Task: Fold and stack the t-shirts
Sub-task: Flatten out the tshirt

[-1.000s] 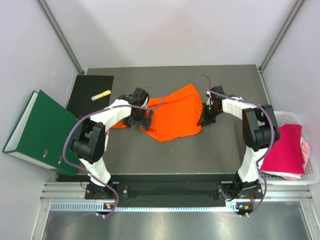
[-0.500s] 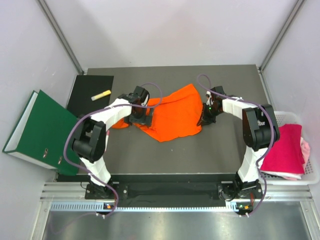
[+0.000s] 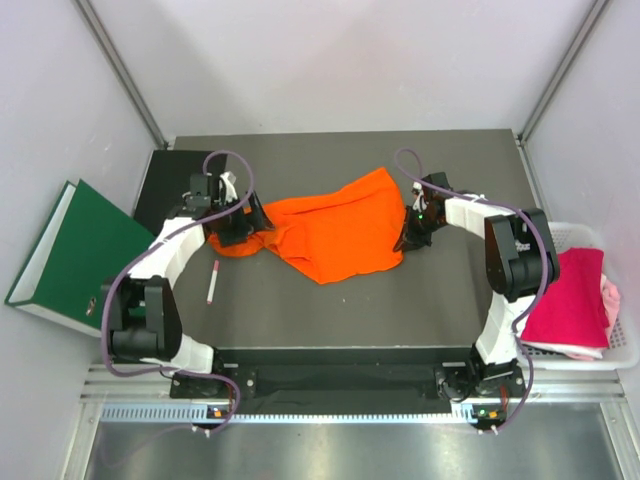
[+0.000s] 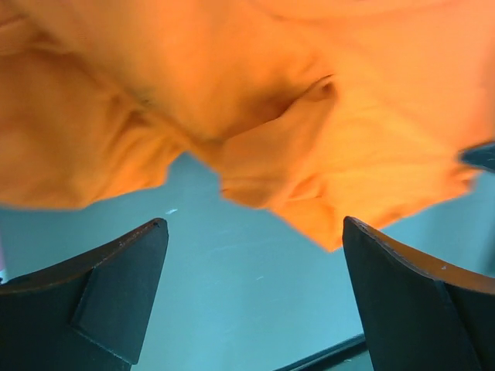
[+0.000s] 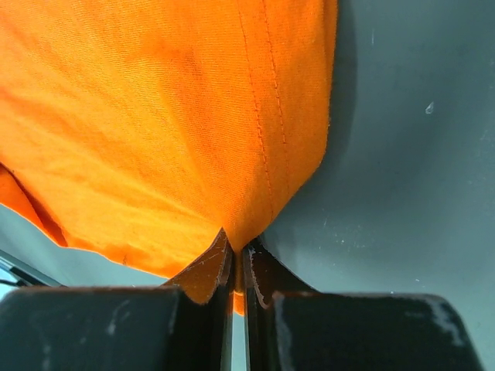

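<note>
I see the right gripper (image 5: pixel 234 255) pinching the hem of the orange t-shirt (image 3: pixel 340 225) — left gripper (image 4: pixel 253 226) spread wide, holding nothing, near its crumpled edge.

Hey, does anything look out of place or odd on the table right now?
A pen lies loose on the table near the left end of the orange t-shirt, not touching it; it has no part in folding. The green binder sits tilted beyond the table's left edge.

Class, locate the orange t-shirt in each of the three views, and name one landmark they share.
Top external: orange t-shirt mid-table.
Left wrist: orange t-shirt fills upper half, above the left fingers.
Right wrist: orange t-shirt upper left, hem pinched by the right fingers.
Shared landmark: the dark table.
</note>
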